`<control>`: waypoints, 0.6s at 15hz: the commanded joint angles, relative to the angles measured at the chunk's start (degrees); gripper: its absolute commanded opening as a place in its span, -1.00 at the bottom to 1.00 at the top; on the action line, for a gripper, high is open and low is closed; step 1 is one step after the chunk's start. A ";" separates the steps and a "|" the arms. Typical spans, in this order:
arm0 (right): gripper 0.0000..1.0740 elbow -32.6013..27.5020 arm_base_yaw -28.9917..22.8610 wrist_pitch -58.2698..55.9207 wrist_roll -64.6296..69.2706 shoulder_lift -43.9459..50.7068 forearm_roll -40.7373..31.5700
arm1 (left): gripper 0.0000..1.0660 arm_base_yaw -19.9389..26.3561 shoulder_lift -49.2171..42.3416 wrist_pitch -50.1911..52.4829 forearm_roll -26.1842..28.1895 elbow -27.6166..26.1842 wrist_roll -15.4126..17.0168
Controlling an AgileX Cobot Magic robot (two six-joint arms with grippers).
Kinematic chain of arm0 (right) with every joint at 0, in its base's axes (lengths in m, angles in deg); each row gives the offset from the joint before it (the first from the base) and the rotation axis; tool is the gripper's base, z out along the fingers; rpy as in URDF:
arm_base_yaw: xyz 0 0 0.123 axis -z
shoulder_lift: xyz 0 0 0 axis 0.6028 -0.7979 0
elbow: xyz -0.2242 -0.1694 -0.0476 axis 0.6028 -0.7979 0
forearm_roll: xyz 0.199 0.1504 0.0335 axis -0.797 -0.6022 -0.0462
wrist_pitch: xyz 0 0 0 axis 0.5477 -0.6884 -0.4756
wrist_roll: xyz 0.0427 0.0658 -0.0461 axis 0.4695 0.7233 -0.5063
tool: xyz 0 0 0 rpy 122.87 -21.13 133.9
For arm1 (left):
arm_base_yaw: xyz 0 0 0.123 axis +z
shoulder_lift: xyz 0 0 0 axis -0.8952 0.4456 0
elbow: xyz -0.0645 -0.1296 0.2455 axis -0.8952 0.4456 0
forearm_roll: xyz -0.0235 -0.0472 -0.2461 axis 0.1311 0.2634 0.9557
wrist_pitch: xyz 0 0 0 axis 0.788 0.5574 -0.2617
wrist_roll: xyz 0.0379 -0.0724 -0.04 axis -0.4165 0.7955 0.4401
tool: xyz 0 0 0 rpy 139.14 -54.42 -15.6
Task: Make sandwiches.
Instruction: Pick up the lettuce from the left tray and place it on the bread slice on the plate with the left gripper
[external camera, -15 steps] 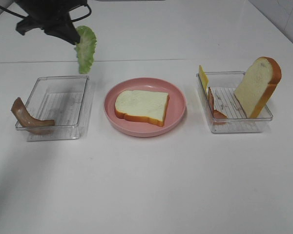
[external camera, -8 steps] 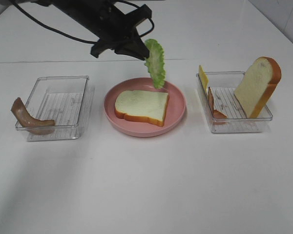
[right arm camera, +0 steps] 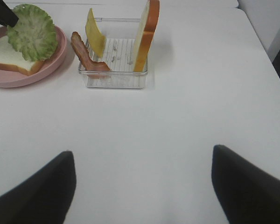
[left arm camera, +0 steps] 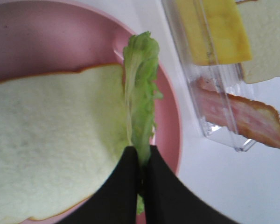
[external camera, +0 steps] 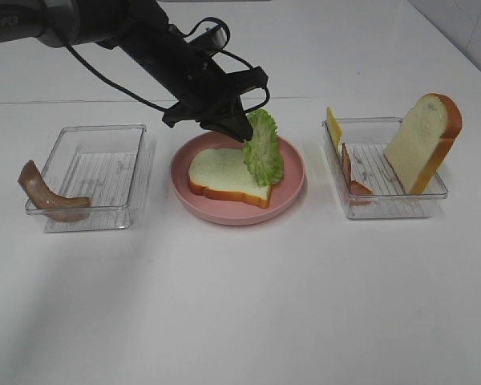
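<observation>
- Overhead, the left end effector [external camera: 239, 132] is pinching the lettuce [external camera: 262, 148] by its upper edge, jaws pressed together on it. The leaf is hanging over the right part of the lower bread slice [external camera: 220, 172], which is lying flat on the pink plate [external camera: 293, 164], and its bottom edge seems to be touching the bread.
- Alongside, in the right tray [external camera: 433, 196], the second bread slice [external camera: 423, 143], the cheese [external camera: 333, 127] and a bacon strip [external camera: 354, 175] are leaning upright. The other bacon strip [external camera: 48, 195] is draping over the rim of the left tray [external camera: 96, 132].
- From the left wrist, the leaf is showing edge-on, thin and ruffled. It is looking light and floppy, so a pinch near its rim is probably suiting it best.
- From the right wrist, the right end effector [right arm camera: 142, 186] is hovering over bare counter [right arm camera: 177, 116], fingers spread wide and holding nothing.
</observation>
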 commanded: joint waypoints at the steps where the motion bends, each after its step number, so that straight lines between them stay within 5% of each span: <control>1: 0.42 0.00 0.46 0.52 -0.40 0.74 -0.06 | -1.00 0.23 -0.11 -0.17 -6.19 0.11 3.67; 3: 0.42 0.00 0.46 0.52 -0.40 0.74 -0.06 | -0.93 0.23 -0.11 -0.23 -9.63 0.11 5.10; 5: 0.42 0.00 0.46 0.52 -0.40 0.74 -0.06 | -0.52 0.23 -0.11 -0.34 -11.46 0.11 4.93; 7: 0.42 0.00 0.46 0.52 -0.40 0.74 -0.06 | 0.34 0.23 -0.74 -1.20 -12.03 -0.06 4.87; 9: 0.42 0.00 0.46 0.52 -0.40 0.74 -0.06 | 0.49 0.23 -2.01 -1.15 -15.47 -0.06 4.64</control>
